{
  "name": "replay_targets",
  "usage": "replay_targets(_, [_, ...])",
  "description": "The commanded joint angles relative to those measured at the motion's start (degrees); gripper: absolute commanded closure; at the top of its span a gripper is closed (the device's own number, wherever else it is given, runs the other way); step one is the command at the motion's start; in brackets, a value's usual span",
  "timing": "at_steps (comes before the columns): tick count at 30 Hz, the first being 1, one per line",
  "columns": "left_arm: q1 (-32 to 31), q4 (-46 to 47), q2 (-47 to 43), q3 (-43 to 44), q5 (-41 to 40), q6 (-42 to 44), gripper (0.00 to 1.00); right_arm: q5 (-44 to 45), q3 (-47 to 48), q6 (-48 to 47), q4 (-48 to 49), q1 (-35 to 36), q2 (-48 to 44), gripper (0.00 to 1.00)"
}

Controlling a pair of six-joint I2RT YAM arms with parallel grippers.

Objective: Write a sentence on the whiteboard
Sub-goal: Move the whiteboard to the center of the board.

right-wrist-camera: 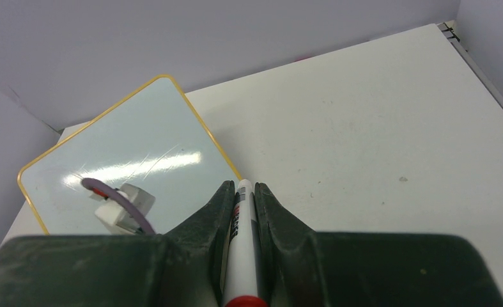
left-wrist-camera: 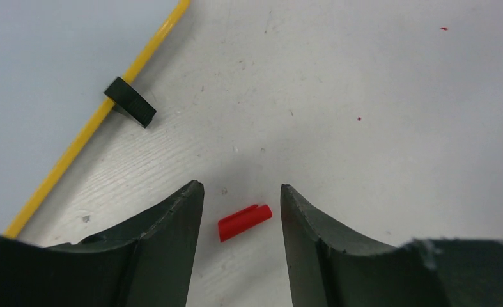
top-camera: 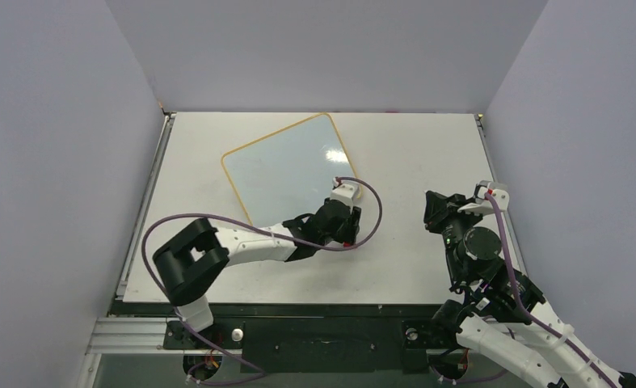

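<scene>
Yellow-orange edging frames the whiteboard [top-camera: 286, 166], which lies flat and skewed on the bench [top-camera: 411, 153], left of centre, its face bare of any sentence. Just off its near edge, close to a black clip [left-wrist-camera: 130, 102], the left gripper [left-wrist-camera: 241, 187] hangs low with jaws spread. A red cap [left-wrist-camera: 245, 222] lies loose on the bench between them, touching neither. Well to the right, the right gripper [right-wrist-camera: 243, 188] has its jaws pinching a white marker [right-wrist-camera: 241, 249] lengthwise, free end toward the board; whether that end is the bare nib I cannot tell. Writing looks not yet begun. To do it well, I judge the left arm should either back off or press on the frame, since the board would likely slide under the pen. The right should carry the marker over the face, tip it down, and touch lightly, starting far enough to one side for the words to fit.
</scene>
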Motion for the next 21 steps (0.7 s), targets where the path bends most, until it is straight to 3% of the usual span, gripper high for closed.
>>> replay_targets(1, [0.6,-13.6,-12.1,3.6,0.7,6.8,0.52,-1.4,2.6,-0.8,0.4,-0.5,0.9,1.0])
replay_targets(6, [6.9,-24.5,-21.7,8.6,3.2,10.8,0.5,-3.4,3.6,-0.7,1.1,-0.5,1.6,1.0])
replay_targets(9, [16.5,-27.2,-27.2,10.8,9.1,11.9,0.48,-5.0,3.9,-0.5,1.9,-0.5,2.3,1.0])
replay_targets(10, [18.6,-27.2,-28.0,11.4,10.3,12.7,0.45,-5.3,4.0,-0.4,2.0,-0.5,2.4,1.0])
replay_targets(12, [24.2,-26.6,-29.8,12.8,13.1,13.7,0.23,-6.2,4.0,-0.1,2.5,-0.4,3.0,1.0])
replay_targets(14, [29.1,-24.0,-30.5,13.1,16.0,14.1,0.09,-7.2,4.4,0.0,2.8,-0.4,3.6,1.0])
replay_targets(17, [36.7,-18.9,-29.0,13.7,22.6,14.3,0.05,-9.0,5.0,0.0,2.7,-0.4,4.4,1.0])
replay_targets(21, [45.7,-21.2,-20.5,21.2,33.1,14.0,0.05,-10.5,5.9,0.0,1.2,-0.4,4.4,1.0])
